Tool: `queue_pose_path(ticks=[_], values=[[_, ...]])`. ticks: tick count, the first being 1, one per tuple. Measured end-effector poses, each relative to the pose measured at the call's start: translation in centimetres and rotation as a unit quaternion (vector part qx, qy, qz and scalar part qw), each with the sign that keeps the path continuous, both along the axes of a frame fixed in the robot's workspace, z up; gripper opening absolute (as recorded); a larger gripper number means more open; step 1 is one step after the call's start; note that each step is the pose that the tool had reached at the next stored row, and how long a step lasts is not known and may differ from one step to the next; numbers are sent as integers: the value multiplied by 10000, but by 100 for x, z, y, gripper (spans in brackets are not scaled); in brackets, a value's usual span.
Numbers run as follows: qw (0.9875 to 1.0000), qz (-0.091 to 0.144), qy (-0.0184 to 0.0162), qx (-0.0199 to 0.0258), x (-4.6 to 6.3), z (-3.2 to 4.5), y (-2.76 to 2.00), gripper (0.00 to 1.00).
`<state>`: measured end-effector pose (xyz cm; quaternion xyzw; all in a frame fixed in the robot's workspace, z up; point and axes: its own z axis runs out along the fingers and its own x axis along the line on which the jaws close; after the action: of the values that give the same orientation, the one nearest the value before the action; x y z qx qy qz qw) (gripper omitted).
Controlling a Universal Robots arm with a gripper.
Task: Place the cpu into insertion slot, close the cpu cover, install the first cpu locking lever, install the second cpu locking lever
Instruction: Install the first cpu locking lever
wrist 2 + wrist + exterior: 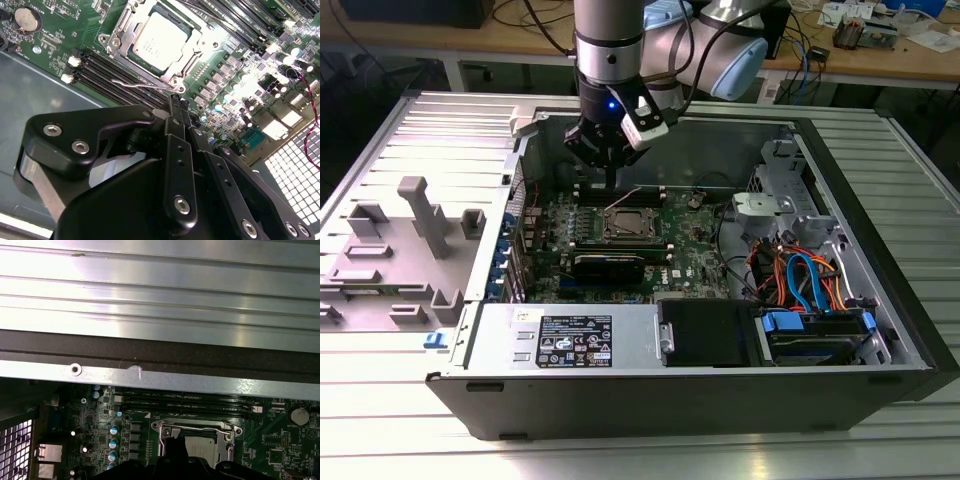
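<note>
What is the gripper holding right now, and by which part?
Nothing, as far as shows. The gripper is shut with its tips close to the wire lever beside the insertion slot, where the cpu lies.

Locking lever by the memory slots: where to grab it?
Likely the locking lever on its straight wire span, from above on the memory-slot side: the thin wire lies out over the memory slots there, clear of the cpu cover.
</note>
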<state>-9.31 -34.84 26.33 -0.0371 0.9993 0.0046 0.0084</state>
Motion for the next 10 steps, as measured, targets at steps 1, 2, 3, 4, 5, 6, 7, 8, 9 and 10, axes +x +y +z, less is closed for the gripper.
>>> queue_pose_path(ticks=[1,2,3,4,5,6,7,8,9,10], values=[[10000,0,0,0,0,0,0,11],[10000,0,0,0,0,0,0,11],[10000,0,0,0,0,0,0,11],[10000,0,0,0,0,0,0,11],[10000,0,0,0,0,0,0,11],[10000,0,0,0,0,0,0,11],[10000,0,0,0,0,0,0,11],[10000,0,0,0,1,0,0,11],[10000,0,0,1,1,-2,1,11],[10000,-1,-1,2,2,-6,3,11]])
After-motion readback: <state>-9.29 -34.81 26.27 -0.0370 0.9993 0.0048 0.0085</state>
